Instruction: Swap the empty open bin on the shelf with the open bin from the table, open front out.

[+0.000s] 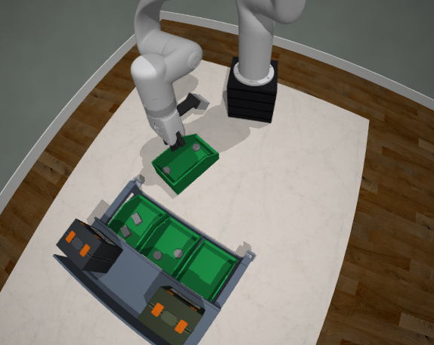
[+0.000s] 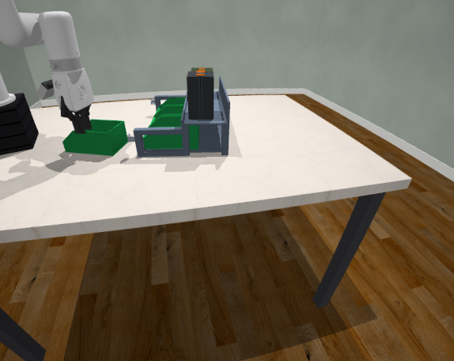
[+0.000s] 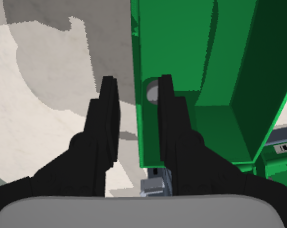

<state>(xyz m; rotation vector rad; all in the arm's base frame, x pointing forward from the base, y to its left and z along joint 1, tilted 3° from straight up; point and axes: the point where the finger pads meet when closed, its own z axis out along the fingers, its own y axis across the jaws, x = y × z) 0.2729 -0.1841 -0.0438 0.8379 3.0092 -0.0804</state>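
A green open bin (image 1: pixel 185 163) with two grey round parts in it stands on the table, apart from the shelf; it also shows in the side view (image 2: pixel 95 138) and the wrist view (image 3: pixel 191 62). My gripper (image 1: pixel 175 145) is at the bin's rear left side. In the wrist view its fingers straddle the bin's side wall, one inside and one outside. They are partly open, with a gap between the outer finger and the wall. The empty green bin (image 1: pixel 208 266) sits in the right-hand place of the grey shelf (image 1: pixel 157 246).
Two more green bins with parts (image 1: pixel 136 221) (image 1: pixel 171 242) fill the shelf's left and middle places. A black box (image 1: pixel 87 246) and an olive box (image 1: pixel 171 310) with orange clasps stand on the shelf's upper board. The arm's black base (image 1: pixel 252 91) is behind the table bin.
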